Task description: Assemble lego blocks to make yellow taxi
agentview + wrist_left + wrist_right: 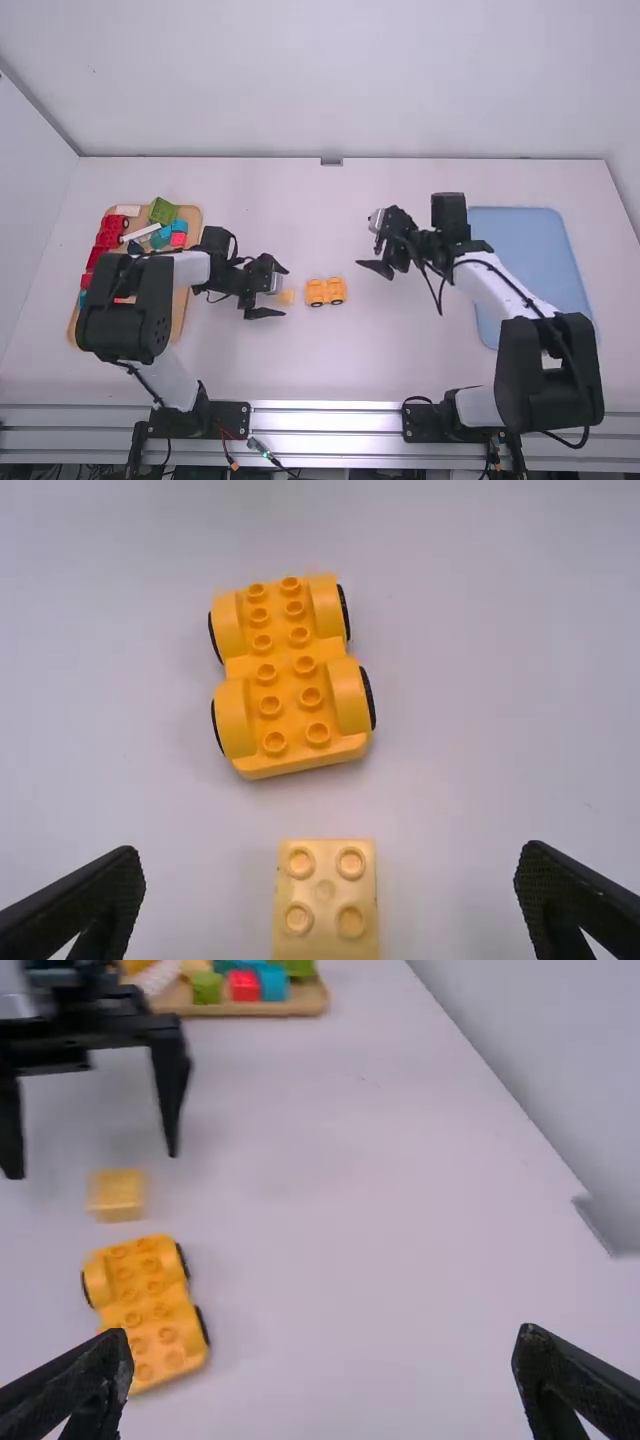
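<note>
Yellow wheeled base: upright (290,670) on the surface (330,375), beyond the left jaws' mouth and, in the high view, between the two pairs of jaws; its studs (310,697) face up, probably so a block can be pressed straight down.
Pale yellow block: between the left jaws' tips (326,900), touching neither, apart from the base and roughly in line with it; that placing likely suits a pinch on its sides and a short carry.
Left jaws: wide, fingers (100,900) either side of the block, holding nothing; closing on it looks like the next step.
Right jaws: wide and empty, fingers (90,1380) raised off the surface, perhaps ready to steady the base.
Views: the left wrist view gives the block's stud pattern; the right wrist view adds its side and the left jaws straddling its far side.
Wooden tray: behind the left jaws (193,214), with coloured blocks (162,211) gathered as stock.
Blue mat (525,235): behind the right jaws, in the high view.
</note>
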